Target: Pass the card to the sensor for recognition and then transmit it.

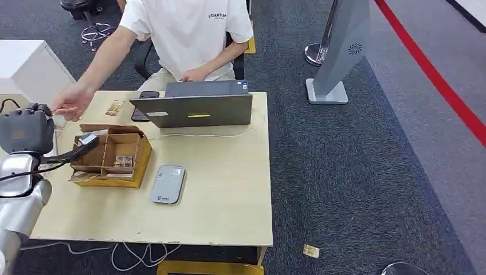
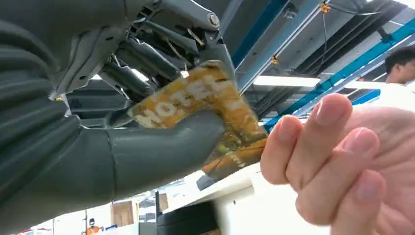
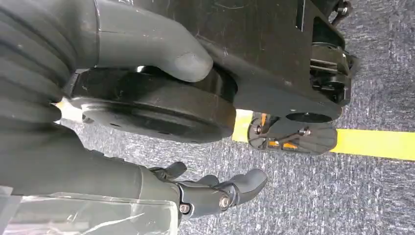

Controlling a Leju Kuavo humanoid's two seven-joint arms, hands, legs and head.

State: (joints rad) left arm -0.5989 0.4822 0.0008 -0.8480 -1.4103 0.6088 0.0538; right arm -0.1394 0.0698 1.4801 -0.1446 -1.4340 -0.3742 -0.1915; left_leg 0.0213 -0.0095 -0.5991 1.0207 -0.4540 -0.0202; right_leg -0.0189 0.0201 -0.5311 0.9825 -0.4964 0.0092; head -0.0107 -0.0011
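The card (image 2: 205, 105), yellow and printed with the word HOTEL, is pinched in the robot's left hand (image 2: 147, 112) between the thick grey thumb and the darker fingers above it; roughly half of it projects free beyond the thumb tip. In the head view the left hand (image 1: 24, 130) is raised at the table's far-left corner, about ten o'clock from the sensor (image 1: 168, 184), a flat grey reader lying on the table (image 1: 229, 189) well apart from the hand. The card itself cannot be made out in the head view.

A person's hand (image 2: 342, 161) is just beside the card's free end in the left wrist view, fingers bent toward it; contact cannot be confirmed. In the head view the same person's hand (image 1: 71, 106) reaches in at two o'clock from the robot's hand, very near it.

The right hand (image 3: 215, 188) hangs low over carpet beside the robot's body, fingers loosely apart and holding nothing.

Between the left hand and the sensor stands a compartmented wooden box (image 1: 112, 156). A laptop (image 1: 198, 106) sits at the far edge, at twelve o'clock from the sensor.

Judgement: the step in hand appears to be the handover, the card being offered away from the reader. The next move calls for the thumb to ease only once the person has a firm hold on the free end; an early release risks a dropped card.
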